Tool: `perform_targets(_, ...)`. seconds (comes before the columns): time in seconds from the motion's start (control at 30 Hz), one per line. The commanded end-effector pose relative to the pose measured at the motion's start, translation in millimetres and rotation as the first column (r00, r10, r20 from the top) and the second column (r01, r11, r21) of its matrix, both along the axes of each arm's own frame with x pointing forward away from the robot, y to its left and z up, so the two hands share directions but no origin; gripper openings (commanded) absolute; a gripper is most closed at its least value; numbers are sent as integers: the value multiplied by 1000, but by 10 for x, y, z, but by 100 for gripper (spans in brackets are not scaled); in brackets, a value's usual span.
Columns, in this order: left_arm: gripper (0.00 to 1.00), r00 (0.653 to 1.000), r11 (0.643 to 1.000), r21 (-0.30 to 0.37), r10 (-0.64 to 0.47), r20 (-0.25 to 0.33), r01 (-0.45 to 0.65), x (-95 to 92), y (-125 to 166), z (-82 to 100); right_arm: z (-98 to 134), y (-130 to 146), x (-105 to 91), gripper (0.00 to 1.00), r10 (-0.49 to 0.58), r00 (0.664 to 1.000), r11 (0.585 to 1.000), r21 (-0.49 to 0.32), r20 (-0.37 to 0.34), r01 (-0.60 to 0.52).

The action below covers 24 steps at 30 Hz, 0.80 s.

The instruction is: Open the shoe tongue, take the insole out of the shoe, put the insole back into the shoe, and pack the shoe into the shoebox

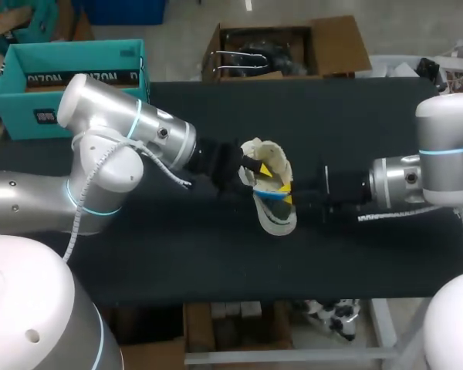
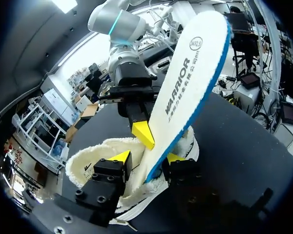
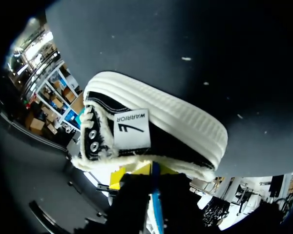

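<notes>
A black canvas shoe [image 1: 268, 220] with a white rubber sole and cream fleece lining stands upright mid-table, its outer side [image 3: 151, 131] filling the right wrist view. A white insole [image 2: 190, 73] with a blue edge stands half out of the shoe's opening [image 2: 95, 158]. My right gripper [image 1: 288, 197] comes in from the right and is shut on the insole; its blue edge [image 3: 155, 195] runs between the yellow tips. My left gripper [image 2: 146, 158] is at the shoe's opening, fingers apart on either side of the insole's lower end, open. The teal shoebox [image 1: 69, 81] stands at the back left.
The black table top [image 1: 177, 262] stretches bare in front of and behind the shoe. My left arm's elbow [image 1: 108, 162] lies between the shoebox and the shoe. The right arm's wrist [image 1: 401, 181] is low over the table's right side.
</notes>
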<state>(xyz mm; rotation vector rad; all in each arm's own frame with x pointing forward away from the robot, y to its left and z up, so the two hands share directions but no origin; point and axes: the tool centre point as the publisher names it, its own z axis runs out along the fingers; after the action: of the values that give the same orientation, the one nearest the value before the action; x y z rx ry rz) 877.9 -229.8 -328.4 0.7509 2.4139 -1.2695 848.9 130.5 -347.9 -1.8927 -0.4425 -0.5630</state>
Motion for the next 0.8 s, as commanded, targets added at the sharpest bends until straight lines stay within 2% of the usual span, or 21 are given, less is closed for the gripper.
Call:
perform_targets(0.03,38,999,998,-44,-48,-13,47,-92,63,93,-17,-8,1,0,-5,1000,1000,7,2,5)
perform_targets(0.13,0,998,998,-37,-59,8,59,-137,35,122,-25,-6,25,0,-3,1000,1000,10,2,3)
perform_targets(0.33,0,998,998,-12,-55,22,55,-139,14,69,22,-13,-18,2,-18,1000,1000,19,12,18)
perform_targets(0.37,0,998,998,-10,-55,23,55,-140,14,60,50,-17,-47,31,-23,1000,1000,17,17,23)
perform_targets(0.4,0,998,998,-9,-56,22,56,-141,15,54,84,-20,-80,44,-34,999,999,11,25,34)
perform_targets(0.43,0,998,998,-5,-57,25,57,-144,15,47,124,-23,-120,46,-44,999,999,0,30,44)
perform_targets(0.5,0,998,998,-2,-59,27,59,-152,15,36,203,-19,-184,45,-53,998,998,-21,40,54)
perform_targets(0.53,0,998,998,1,-59,29,59,-155,14,31,241,-11,-212,41,-60,997,997,-39,43,61)
perform_targets(0.6,0,998,998,3,-60,31,60,-160,11,25,298,5,-252,19,-67,997,996,-62,46,70)
perform_targets(0.63,0,998,998,4,-59,33,59,-158,7,21,317,10,-263,5,-71,996,995,-70,44,74)
perform_targets(0.67,0,998,998,6,-57,36,57,-150,2,16,331,17,-270,0,-72,996,994,-75,44,76)
perform_targets(0.8,0,997,998,19,-58,50,57,-155,-33,-11,327,47,-230,0,-80,996,990,-111,40,84)
